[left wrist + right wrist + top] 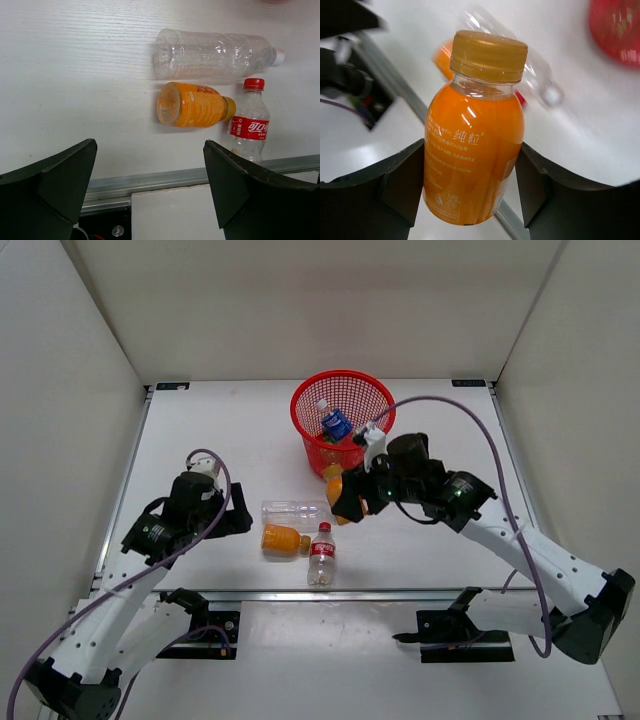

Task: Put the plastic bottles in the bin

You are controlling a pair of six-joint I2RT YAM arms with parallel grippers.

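Left arm (105, 622): white tubular links, black joint housings, black wrist block just behind the fingers.
Left cable (227, 490): lilac, looping behind the fingers, white plug at its top.
Right arm (530, 555): matching white links and black joints.
Right cable (440, 398): lilac, a long arch well behind the fingers.
Left fingers (55, 185): two matte black wedges with broad bases and blunt tips.
Right fingers (395, 187): matte black, angular, with flat inner faces.
Mounting brackets (465, 640): black, far behind each pair of fingers.

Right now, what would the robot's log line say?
right gripper: shut on orange bottle, near bin | left gripper: open | on table: clear bottle, second orange bottle, cola bottle
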